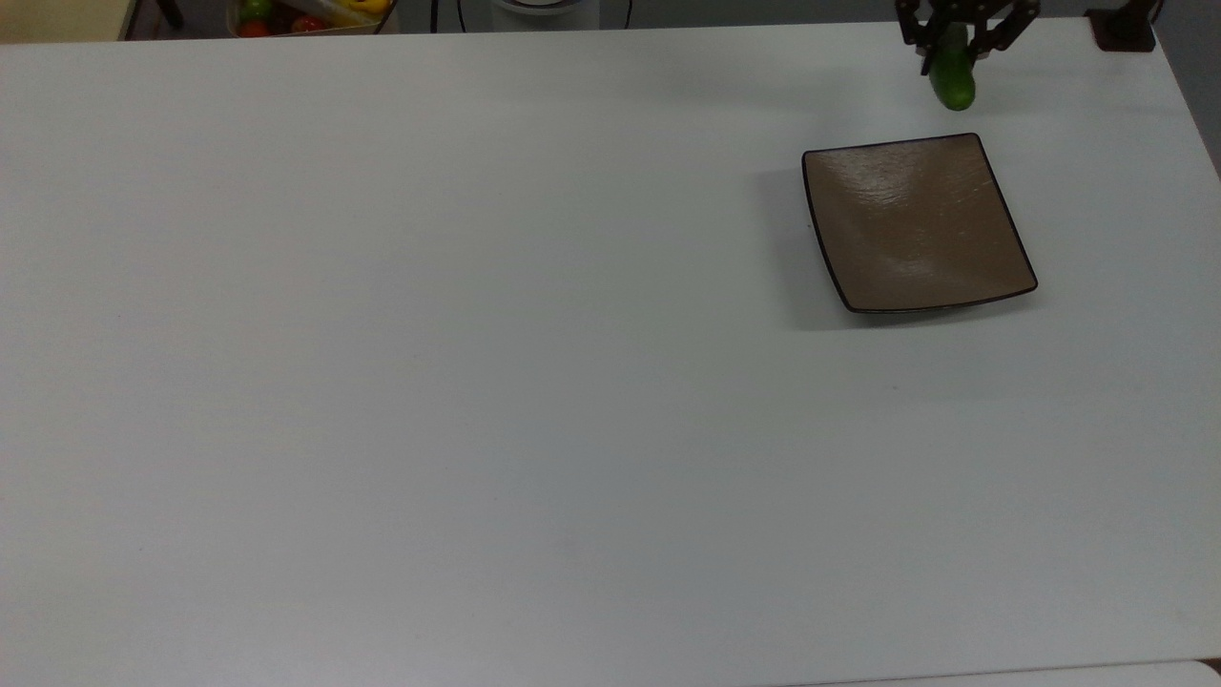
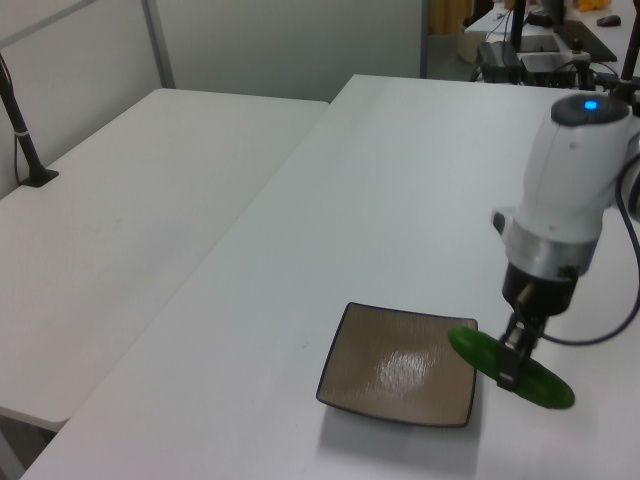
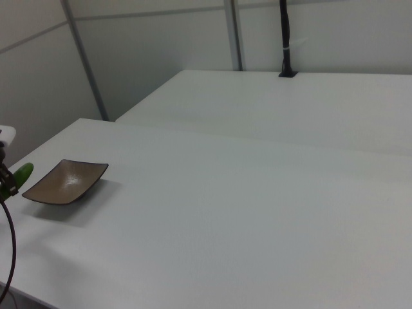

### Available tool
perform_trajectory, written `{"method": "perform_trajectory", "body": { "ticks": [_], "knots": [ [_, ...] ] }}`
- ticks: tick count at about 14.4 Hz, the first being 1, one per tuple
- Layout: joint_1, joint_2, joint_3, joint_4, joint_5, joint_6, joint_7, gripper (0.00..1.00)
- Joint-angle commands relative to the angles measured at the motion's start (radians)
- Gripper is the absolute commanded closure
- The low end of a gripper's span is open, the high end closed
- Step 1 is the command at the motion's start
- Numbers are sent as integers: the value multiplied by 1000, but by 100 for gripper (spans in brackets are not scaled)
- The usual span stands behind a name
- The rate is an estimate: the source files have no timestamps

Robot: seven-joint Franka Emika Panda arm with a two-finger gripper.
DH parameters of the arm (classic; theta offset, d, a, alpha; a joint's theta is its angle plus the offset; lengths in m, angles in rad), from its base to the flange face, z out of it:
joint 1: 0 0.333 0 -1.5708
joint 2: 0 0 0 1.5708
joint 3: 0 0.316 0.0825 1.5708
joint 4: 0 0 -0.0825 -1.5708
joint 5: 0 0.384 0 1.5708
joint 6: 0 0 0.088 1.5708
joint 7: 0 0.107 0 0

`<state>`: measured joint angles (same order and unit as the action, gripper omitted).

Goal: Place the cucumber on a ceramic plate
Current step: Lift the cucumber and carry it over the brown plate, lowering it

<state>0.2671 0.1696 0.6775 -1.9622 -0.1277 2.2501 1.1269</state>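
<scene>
My gripper (image 2: 513,355) is shut on the dark green cucumber (image 2: 545,387) and holds it in the air, level, beside the plate. In the top view the cucumber (image 1: 952,78) hangs just past the far right corner of the square brown ceramic plate (image 1: 914,222), under the gripper (image 1: 954,33). In the left view the cucumber's near tip overlaps the plate's (image 2: 400,365) right edge. The right view has the cucumber's green tip (image 3: 21,174) at the far left, next to the plate (image 3: 65,181).
The white table (image 1: 477,382) spreads wide to the top view's left of the plate. A box of colourful fruit (image 1: 305,14) sits beyond the far edge. A black clamp post (image 1: 1124,29) stands at the far right corner. A second white table (image 2: 130,220) adjoins.
</scene>
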Motion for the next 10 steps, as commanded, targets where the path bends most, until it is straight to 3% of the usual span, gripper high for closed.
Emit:
{"method": "perform_trajectory", "body": {
  "ticks": [1, 5, 7, 8, 9, 10],
  "knots": [
    [14, 56, -44, 90, -99, -18, 49, 68],
    [20, 175, -111, 219, -194, -18, 100, 67],
    [26, 227, -128, 258, -237, -20, 108, 60],
    [32, 250, -145, 260, -260, -20, 120, 39],
    [34, 260, -145, 260, -285, -20, 122, 10],
    [34, 260, -145, 260, -294, -20, 120, 0]
  ]
}}
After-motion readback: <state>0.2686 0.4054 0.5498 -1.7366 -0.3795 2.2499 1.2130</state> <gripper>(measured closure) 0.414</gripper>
